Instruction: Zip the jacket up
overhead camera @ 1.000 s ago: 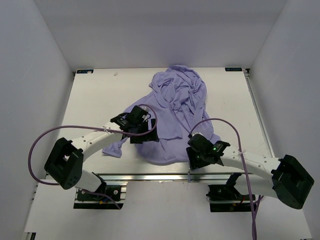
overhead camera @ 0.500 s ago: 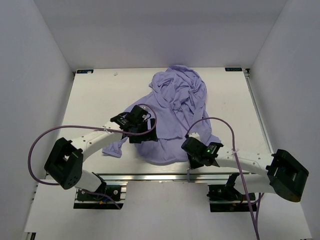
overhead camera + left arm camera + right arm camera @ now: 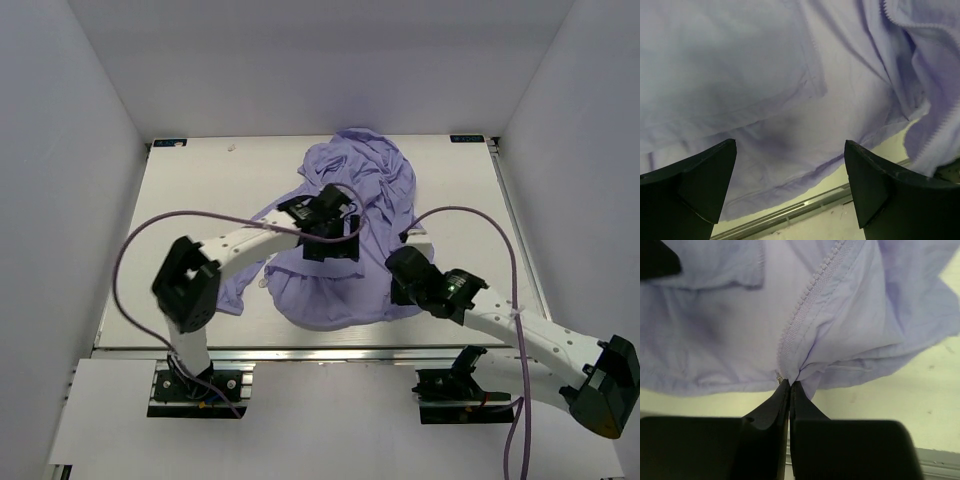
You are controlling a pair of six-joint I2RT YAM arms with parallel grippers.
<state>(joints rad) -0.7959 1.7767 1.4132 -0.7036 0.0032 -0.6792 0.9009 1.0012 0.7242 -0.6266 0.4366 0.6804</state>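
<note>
Centrally in the top view, the lavender jacket (image 3: 372, 185) lies crumpled on the white table (image 3: 200, 190). The right gripper (image 3: 789, 386) pinches its hem at the bottom end of the zipper (image 3: 807, 305), jaws closed. The left gripper (image 3: 790, 145) hovers over the fabric, jaws spread wide.

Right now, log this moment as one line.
left pincer: open, over jacket | right pincer: shut on jacket hem at zipper base

A white table (image 3: 200, 190) stands between pale walls (image 3: 60, 150), a small speck (image 3: 231, 148), perhaps tape, near its far-left corner.
</note>
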